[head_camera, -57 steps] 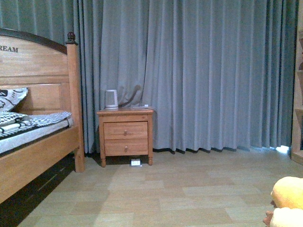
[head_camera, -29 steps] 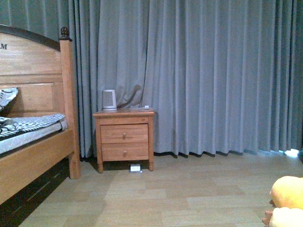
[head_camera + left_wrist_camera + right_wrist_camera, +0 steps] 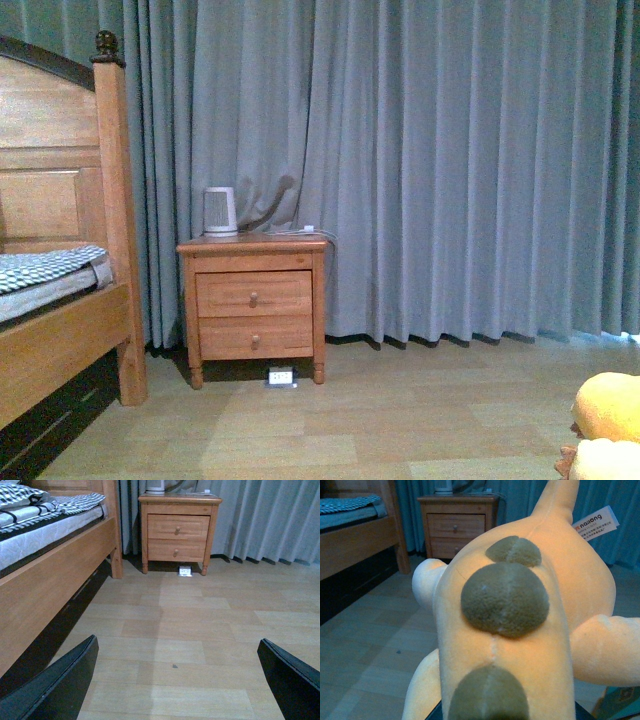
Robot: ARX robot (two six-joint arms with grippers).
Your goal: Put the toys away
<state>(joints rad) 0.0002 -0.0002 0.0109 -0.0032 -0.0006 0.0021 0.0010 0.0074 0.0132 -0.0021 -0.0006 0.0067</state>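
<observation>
- Low at 4 o'clock in the front view, only a bit of the plush toy: orange-yellow on top, paler cream below, cut off by the edge
- Up close in the right wrist view, filling nearly all of it: yellow back, round olive bumps in a row, a white tag near the thin end
- Most likely clenched in the right claw and up off the floor; hard to be sure, with the claw tips hidden under the toy and only dark bits peeking out
- Nothing in the left claw: let go, with both dark fingers spread wide over bare wood
- Looks soft, squashy and light; no fear of breaking it; bound to bend and flop, and apt to slip if pinched by the fuzz alone
- Best to grab deep into the fat middle of the body, not a leg, the thin end or the tag
- Against the older pictures: less of the bed now, pushed out toward 9 o'clock; nightstand at 8 o'clock a bit bigger; so a roll forward, nearer the grey curtain at 12 o'clock
- Same spot at 4 o'clock and same size for the toy all through, so carried along with the robot
</observation>
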